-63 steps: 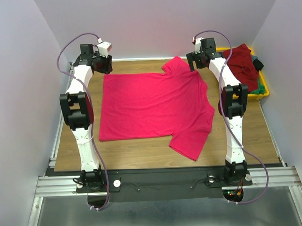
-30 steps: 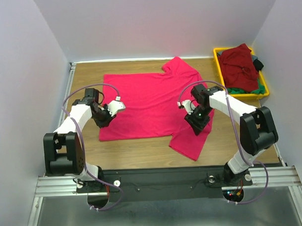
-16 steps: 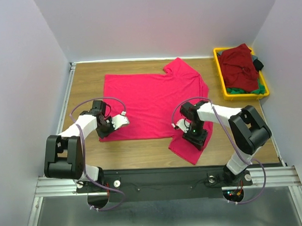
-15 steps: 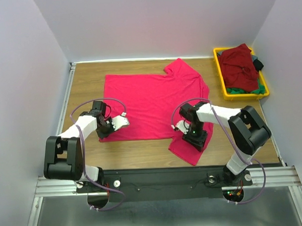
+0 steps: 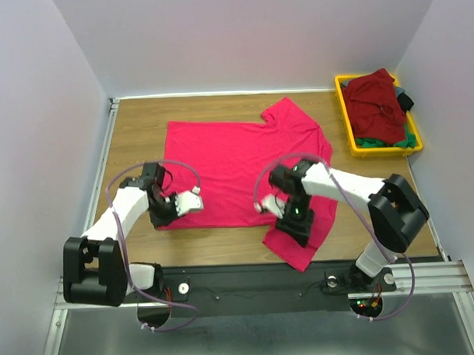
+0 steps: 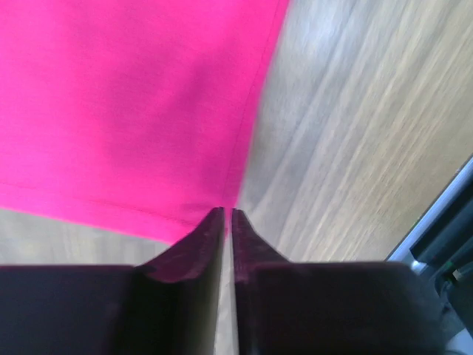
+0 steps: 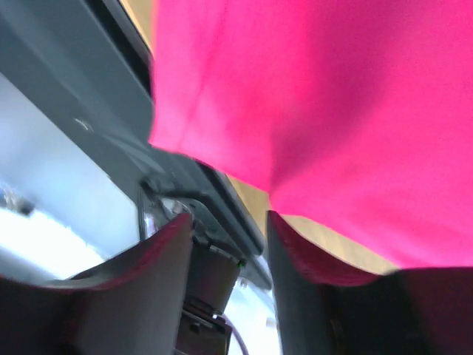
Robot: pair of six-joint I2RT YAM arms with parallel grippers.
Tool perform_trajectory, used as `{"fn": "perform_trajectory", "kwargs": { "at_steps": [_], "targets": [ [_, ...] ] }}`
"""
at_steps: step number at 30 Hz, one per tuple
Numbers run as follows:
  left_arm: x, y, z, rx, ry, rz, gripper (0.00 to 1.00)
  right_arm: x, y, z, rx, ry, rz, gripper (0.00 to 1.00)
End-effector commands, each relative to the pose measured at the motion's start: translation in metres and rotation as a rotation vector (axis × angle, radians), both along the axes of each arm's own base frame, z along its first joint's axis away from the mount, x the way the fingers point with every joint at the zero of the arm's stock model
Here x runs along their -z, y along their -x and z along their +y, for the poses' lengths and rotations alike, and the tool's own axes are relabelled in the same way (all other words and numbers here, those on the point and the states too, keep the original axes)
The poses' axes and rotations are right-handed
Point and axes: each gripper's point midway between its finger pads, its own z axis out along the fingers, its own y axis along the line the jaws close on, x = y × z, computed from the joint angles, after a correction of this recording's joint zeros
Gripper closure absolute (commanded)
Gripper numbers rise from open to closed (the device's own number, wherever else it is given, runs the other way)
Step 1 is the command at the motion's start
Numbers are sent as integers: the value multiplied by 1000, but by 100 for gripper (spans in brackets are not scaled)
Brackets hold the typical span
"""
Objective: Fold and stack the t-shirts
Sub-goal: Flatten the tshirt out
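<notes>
Since half a second ago both of your arms have drawn back toward the near edge, and the crimson t-shirt (image 5: 236, 162) has slid that way with them; its near sleeve now reaches almost to the front edge of the table (image 5: 134, 134).

Your left gripper (image 5: 164, 219) sits low at the shirt's near-left hem corner. In the left wrist view its jaws are pressed almost together, only a thin slit between them, and the corner of the crimson t-shirt (image 6: 126, 96) runs right into the tips of the left gripper (image 6: 227, 213), nipped there. Bare table (image 6: 347, 148) shows to the right of the cloth.

Your right gripper (image 5: 299, 226) is over the near sleeve, which is rumpled around it. In the right wrist view its jaws stand spread, with a clear gap at the right gripper (image 7: 229, 218). The crimson t-shirt (image 7: 332, 96) fills the area above the fingers, and a pucker in the cloth comes down to the tip of the right-hand finger. No cloth lies between the two fingers. That view is blurred.

The rest of the shirt lies flat and open on the wood, collar toward the right.

At the far right corner the yellow bin (image 5: 384, 150) holds the maroon t-shirt (image 5: 374, 102) heaped on top, with a green t-shirt (image 5: 366, 142) and a dark t-shirt (image 5: 406, 101) showing beneath it.
</notes>
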Motion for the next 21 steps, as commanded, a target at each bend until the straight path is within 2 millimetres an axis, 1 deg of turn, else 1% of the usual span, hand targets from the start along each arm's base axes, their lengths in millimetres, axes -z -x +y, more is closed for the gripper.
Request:
{"fn": "perform_trajectory", "kwargs": {
  "at_steps": [1, 2, 3, 4, 5, 6, 7, 8, 9, 10, 11, 12, 13, 14, 15, 16, 17, 18, 19, 20, 21],
  "targets": [
    [-64, -44, -29, 3, 195, -87, 69, -92, -92, 47, 148, -338, -297, 40],
    [-75, -55, -34, -30, 235, -97, 65, -106, -120, 47, 206, -380, -361, 35],
    [-105, -78, -47, -28, 314, -162, 61, -107, -157, 29, 322, -379, -388, 30],
    [-110, -91, -51, -56, 347, -155, 57, -134, -197, 28, 369, -430, -496, 25],
    [-137, -115, -58, -84, 415, -216, 55, -123, -231, 5, 476, -401, -499, 24],
    [-139, -130, -61, -118, 449, -211, 52, -129, -257, -1, 536, -418, -540, 24],
    [-155, -142, -63, -142, 485, -254, 52, -128, -277, -10, 569, -414, -554, 23],
    [-158, -158, -65, -175, 534, -249, 50, -152, -314, -13, 628, -463, -643, 23],
    [-165, -172, -65, -205, 563, -264, 49, -155, -333, -19, 666, -470, -669, 23],
    [-186, -195, -67, -257, 614, -319, 48, -131, -360, -32, 723, -434, -652, 24],
    [-181, -209, -69, -298, 641, -298, 46, -138, -384, -33, 780, -458, -693, 24],
    [-187, -224, -62, -347, 667, -314, 43, -132, -401, -36, 807, -464, -698, 24],
    [-194, -248, -57, -426, 715, -333, 41, -138, -437, -42, 869, -468, -777, 24],
    [-196, -259, -53, -457, 734, -344, 40, -134, -454, -43, 886, -476, -801, 24],
    [-205, -272, -49, -479, 750, -379, 38, -133, -468, -46, 916, -481, -832, 24],
    [-202, -290, -43, -551, 781, -382, 37, -151, -494, -51, 938, -509, -937, 24],
    [-203, -299, -39, -572, 789, -399, 37, -142, -506, -51, 952, -515, -955, 23],
    [-201, -311, -34, -590, 800, -412, 37, -127, -518, -55, 990, -497, -968, 23],
    [-200, -316, -34, -607, 808, -406, 38, -122, -535, -54, 1006, -520, -1013, 21],
    [-198, -320, -31, -611, 807, -407, 38, -124, -542, -57, 1024, -527, -1048, 17],
    [-198, -322, -31, -622, 817, -398, 38, -112, -550, -59, 1041, -519, -1059, 14]
  ]
}}
